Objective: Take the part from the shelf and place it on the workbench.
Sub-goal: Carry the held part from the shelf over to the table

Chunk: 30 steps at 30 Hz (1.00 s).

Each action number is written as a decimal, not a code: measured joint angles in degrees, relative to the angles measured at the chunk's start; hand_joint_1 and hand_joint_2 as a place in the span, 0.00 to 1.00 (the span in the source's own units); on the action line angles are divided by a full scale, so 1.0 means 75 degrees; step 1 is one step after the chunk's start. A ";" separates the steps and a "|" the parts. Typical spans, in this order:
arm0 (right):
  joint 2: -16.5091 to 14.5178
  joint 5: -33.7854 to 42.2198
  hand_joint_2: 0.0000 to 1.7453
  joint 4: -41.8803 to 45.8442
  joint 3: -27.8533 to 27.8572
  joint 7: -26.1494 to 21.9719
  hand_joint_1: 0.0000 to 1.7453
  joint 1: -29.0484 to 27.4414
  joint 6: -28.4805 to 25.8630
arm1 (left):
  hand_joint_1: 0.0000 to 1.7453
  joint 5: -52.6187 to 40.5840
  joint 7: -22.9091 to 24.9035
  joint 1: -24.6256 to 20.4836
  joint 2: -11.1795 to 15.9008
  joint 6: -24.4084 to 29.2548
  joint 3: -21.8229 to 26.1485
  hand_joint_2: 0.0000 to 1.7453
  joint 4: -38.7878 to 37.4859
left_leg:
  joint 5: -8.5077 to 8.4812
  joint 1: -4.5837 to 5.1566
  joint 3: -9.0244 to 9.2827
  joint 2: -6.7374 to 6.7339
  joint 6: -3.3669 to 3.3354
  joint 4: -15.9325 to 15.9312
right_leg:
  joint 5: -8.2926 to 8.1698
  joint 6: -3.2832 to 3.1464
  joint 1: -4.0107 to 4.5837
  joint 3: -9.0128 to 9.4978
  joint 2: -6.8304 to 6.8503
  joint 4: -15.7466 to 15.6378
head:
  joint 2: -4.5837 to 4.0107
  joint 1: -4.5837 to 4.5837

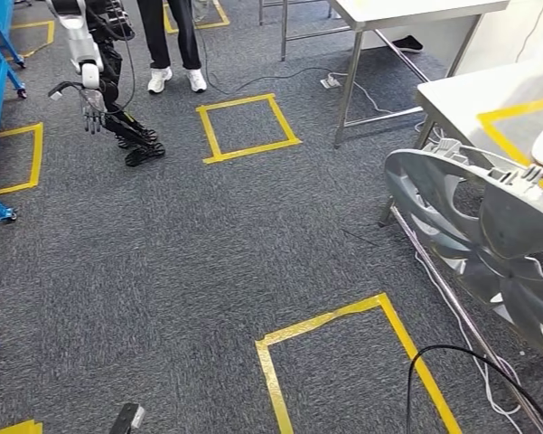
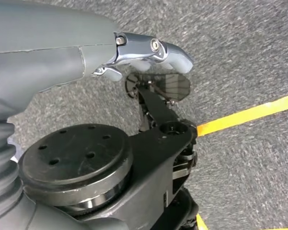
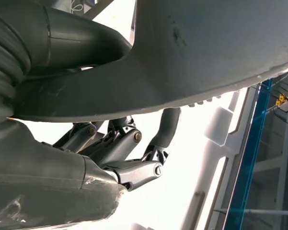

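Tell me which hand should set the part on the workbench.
Right. The right hand grips the grey fan-shaped part, which is close beside the white table marked with yellow tape. The left hand hangs over the carpet, holding nothing.

Right hand [image 3: 131, 158] grips something with curled fingers; left hand [image 2: 149, 52] hangs empty.

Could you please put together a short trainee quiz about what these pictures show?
1. True or false: a person in white shoes stands on the carpet.
2. Which hand grips the grey fan-shaped part? A) left hand B) right hand C) neither
3. Fill in: the floor squares are marked with ___ tape.

Key: 1 true; 2 B; 3 yellow.
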State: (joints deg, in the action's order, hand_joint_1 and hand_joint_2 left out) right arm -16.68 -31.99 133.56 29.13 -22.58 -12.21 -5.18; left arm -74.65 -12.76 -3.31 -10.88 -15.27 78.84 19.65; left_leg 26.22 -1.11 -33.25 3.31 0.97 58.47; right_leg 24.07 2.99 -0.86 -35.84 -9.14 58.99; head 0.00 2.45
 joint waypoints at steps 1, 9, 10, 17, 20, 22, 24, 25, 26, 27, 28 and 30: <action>0.0000 0.0024 1.00 -0.0015 0.0005 -0.0004 1.00 0.0003 0.0005 | 0.00 0.0020 -0.0007 -0.0014 0.0000 -0.0008 0.0001 1.00 0.0001 | -0.0007 0.0001 0.0007 -0.0082 -0.0056 -0.0009 | 0.0044 0.0034 0.0006 -0.0040 0.0117 0.0056 | 0.0000 -0.0009; -0.0011 0.0162 1.00 -0.0110 0.0058 -0.0085 1.00 0.0087 0.0180 | 0.00 0.0196 0.0158 0.0032 -0.0028 0.0008 0.0125 1.00 0.0003 | 0.0064 0.0088 0.0081 -0.0879 -0.0192 -0.0022 | 0.0638 0.0103 0.0040 -0.0728 0.1248 0.1613 | 0.0000 -0.0084; -0.0015 0.0152 1.00 -0.0112 0.0061 -0.0087 1.00 0.0089 0.0187 | 0.00 0.0214 0.0183 0.0030 -0.0030 -0.0036 0.0141 1.00 0.0003 | 0.0092 0.0099 0.0117 -0.0966 -0.0165 -0.0022 | 0.0409 0.0090 0.0055 -0.0432 0.1443 0.1080 | 0.0000 -0.0086; -0.0046 0.0130 1.00 -0.0085 0.0063 -0.0098 1.00 0.0037 0.0170 | 0.00 0.0261 0.0205 0.0028 -0.0016 -0.0253 0.0180 1.00 0.0003 | 0.0347 0.0123 0.0228 -0.1188 0.0116 0.0113 | 0.0064 -0.0227 0.0126 0.0111 0.1429 0.0033 | 0.0000 -0.0069; -0.0060 0.0159 1.00 -0.0066 0.0067 -0.0120 1.00 0.0021 0.0138 | 0.00 0.0259 0.0205 0.0061 -0.0013 -0.0264 0.0197 1.00 0.0004 | 0.0988 0.0098 -0.0382 -0.0603 0.0165 0.1391 | 0.0039 -0.0307 0.0071 0.0128 0.1122 -0.0007 | 0.0000 -0.0016; -0.0063 0.0206 1.00 -0.0066 0.0084 -0.0138 1.00 0.0002 0.0118 | 0.00 0.0257 0.0214 0.0112 -0.0013 -0.0280 0.0208 1.00 0.0009 | 0.1121 0.0097 -0.0796 -0.0512 0.0172 0.2063 | 0.0041 -0.0312 0.0066 0.0132 0.0876 -0.0006 | 0.0000 -0.0004; -0.0067 0.0254 1.00 -0.0066 0.0109 -0.0151 1.00 -0.0009 0.0111 | 0.00 0.0257 0.0214 0.0132 -0.0012 -0.0302 0.0213 1.00 0.0023 | 0.0682 0.0089 -0.0716 -0.0442 0.0162 0.1684 | 0.0041 -0.0298 0.0049 0.0151 0.0627 -0.0005 | 0.0000 -0.0005; -0.0069 0.0275 1.00 -0.0066 0.0120 -0.0158 1.00 -0.0010 0.0111 | 0.00 0.0257 0.0213 0.0132 -0.0011 -0.0310 0.0215 1.00 0.0031 | 0.0373 0.0071 -0.0517 -0.0307 0.0161 0.1194 | 0.0040 -0.0273 0.0035 0.0157 0.0505 -0.0003 | 0.0000 -0.0003; -0.0072 0.0297 1.00 -0.0066 0.0130 -0.0170 1.00 -0.0010 0.0111 | 0.00 0.0254 0.0209 0.0131 -0.0012 -0.0322 0.0215 1.00 0.0037 | 0.0138 0.0043 -0.0294 -0.0112 0.0159 0.0659 | 0.0048 -0.0234 0.0036 0.0144 0.0388 0.0024 | 0.0000 0.0000; -0.0074 0.0316 1.00 -0.0062 0.0136 -0.0192 1.00 -0.0016 0.0111 | 0.00 0.0247 0.0202 0.0131 -0.0013 -0.0336 0.0214 1.00 0.0042 | 0.0001 0.0019 -0.0131 0.0049 0.0151 0.0272 | 0.0052 -0.0191 0.0035 0.0123 0.0283 0.0041 | 0.0000 -0.0001; -0.0076 0.0339 1.00 -0.0052 0.0142 -0.0219 1.00 -0.0034 0.0107 | 0.00 0.0231 0.0175 0.0131 -0.0015 -0.0358 0.0213 1.00 0.0045 | -0.0041 0.0008 -0.0039 0.0159 0.0130 0.0048 | 0.0051 -0.0142 0.0034 0.0095 0.0188 0.0047 | 0.0000 0.0002; -0.0082 0.0380 1.00 -0.0015 0.0149 -0.0273 1.00 -0.0112 0.0095 | 0.00 0.0197 0.0073 0.0127 -0.0011 -0.0394 0.0213 1.00 0.0050 | -0.0036 0.0016 -0.0009 0.0073 0.0036 -0.0027 | 0.0029 -0.0053 0.0013 0.0036 0.0036 0.0011 | 0.0000 0.0000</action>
State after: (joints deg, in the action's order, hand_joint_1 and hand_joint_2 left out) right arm -17.29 -29.15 133.45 30.25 -24.63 -13.05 -4.47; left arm -73.17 -12.22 -2.35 -10.96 -18.23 80.43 20.03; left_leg 25.95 -1.00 -33.31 3.85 1.24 58.27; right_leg 24.29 2.59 -0.77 -35.57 -8.87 59.07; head 0.00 2.45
